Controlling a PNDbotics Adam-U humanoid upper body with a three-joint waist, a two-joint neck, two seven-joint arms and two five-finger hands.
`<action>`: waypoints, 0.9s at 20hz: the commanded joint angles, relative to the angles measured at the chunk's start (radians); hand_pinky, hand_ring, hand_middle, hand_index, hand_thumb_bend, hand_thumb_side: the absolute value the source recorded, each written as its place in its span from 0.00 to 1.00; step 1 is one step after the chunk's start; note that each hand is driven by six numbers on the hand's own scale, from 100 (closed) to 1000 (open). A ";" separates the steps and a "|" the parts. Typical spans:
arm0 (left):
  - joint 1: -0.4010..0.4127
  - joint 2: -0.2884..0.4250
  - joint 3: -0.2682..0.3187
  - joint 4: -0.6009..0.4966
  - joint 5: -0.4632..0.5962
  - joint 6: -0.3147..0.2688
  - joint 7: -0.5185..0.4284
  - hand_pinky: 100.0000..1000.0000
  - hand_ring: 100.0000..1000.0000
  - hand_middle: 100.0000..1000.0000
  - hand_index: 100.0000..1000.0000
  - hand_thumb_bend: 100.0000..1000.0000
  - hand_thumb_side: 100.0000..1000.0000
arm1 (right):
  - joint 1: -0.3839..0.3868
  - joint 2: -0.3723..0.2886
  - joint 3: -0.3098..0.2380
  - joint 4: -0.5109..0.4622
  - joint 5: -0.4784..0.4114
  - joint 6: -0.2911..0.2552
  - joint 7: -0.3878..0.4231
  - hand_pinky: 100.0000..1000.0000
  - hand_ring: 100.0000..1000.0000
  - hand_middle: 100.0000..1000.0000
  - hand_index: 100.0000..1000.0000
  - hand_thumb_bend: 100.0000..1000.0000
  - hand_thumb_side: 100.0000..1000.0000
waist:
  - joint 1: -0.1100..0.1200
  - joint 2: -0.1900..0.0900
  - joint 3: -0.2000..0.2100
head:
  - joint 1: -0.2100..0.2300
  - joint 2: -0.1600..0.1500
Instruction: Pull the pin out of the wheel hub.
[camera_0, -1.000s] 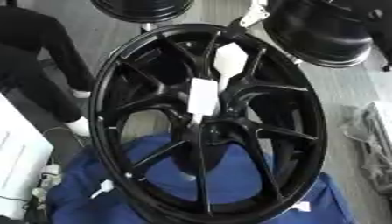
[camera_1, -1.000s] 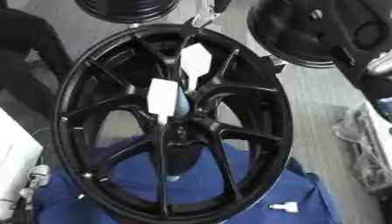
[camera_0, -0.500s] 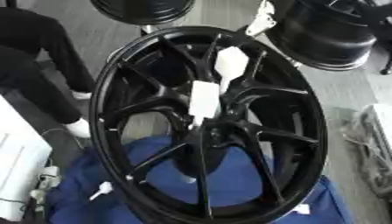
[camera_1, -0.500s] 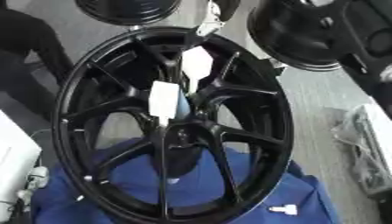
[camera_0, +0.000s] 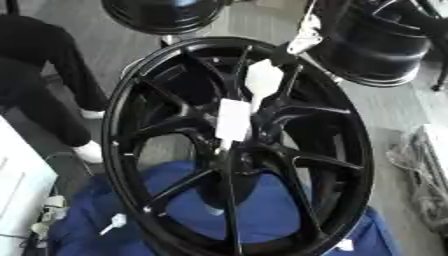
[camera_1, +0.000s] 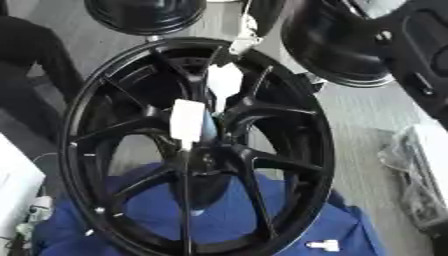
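Seemingly nothing had begun: the right robot hand showed in both views, but its state, open or closed, stayed unknown; reaching the wheel hub (camera_0: 234, 159) came next.

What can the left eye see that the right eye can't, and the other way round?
Only the left eye view shows a person's white shoe beside the wheel. Only the right eye view shows a small white piece lying whole on the blue cloth at the lower right. Both show the big black wheel with two white tags near its middle, and other black wheels behind. Both show a robot hand.
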 joint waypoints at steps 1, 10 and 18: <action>-0.009 0.038 0.004 -0.010 -0.004 -0.001 -0.004 0.69 0.75 0.65 0.68 0.26 0.76 | -0.011 -0.037 0.005 -0.022 -0.008 0.006 -0.002 0.91 0.83 0.76 0.87 0.48 0.00 | 0.010 -0.017 0.001 | -0.007 -0.014; -0.008 0.037 0.001 -0.009 -0.003 0.000 -0.007 0.69 0.75 0.65 0.68 0.26 0.76 | -0.003 -0.044 0.029 -0.041 0.000 0.004 -0.002 0.91 0.83 0.76 0.85 0.49 0.00 | 0.009 -0.015 0.002 | -0.002 -0.001; -0.005 0.034 0.001 -0.007 -0.001 0.001 -0.008 0.69 0.75 0.65 0.67 0.26 0.76 | -0.007 -0.019 0.057 0.019 0.052 -0.009 -0.002 0.90 0.82 0.75 0.85 0.50 0.00 | 0.007 -0.008 0.008 | -0.001 0.009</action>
